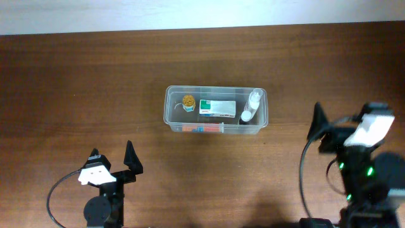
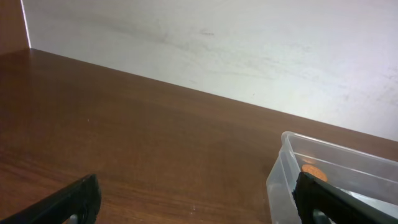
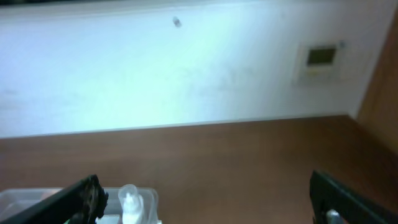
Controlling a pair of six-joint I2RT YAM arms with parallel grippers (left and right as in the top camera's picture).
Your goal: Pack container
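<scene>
Container [image 1: 169, 119] at table [image 1: 76, 95] centre (green-and-white box [image 1: 217, 107], white bottle [image 1: 251, 106] inside) | left gripper [image 1: 112, 158] at 7 o'clock, fingers apart, empty | right gripper [image 3: 211, 202] at 4 o'clock, fingers apart, empty

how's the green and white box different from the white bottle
The green-and-white box is flat and rectangular; the white bottle is slim and rounded. The box sits in the middle of the container, the bottle at its right end. Both are inside it.

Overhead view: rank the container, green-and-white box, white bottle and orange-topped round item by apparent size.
1. container, by far
2. green-and-white box
3. white bottle, narrower than the box
4. orange-topped round item
</scene>
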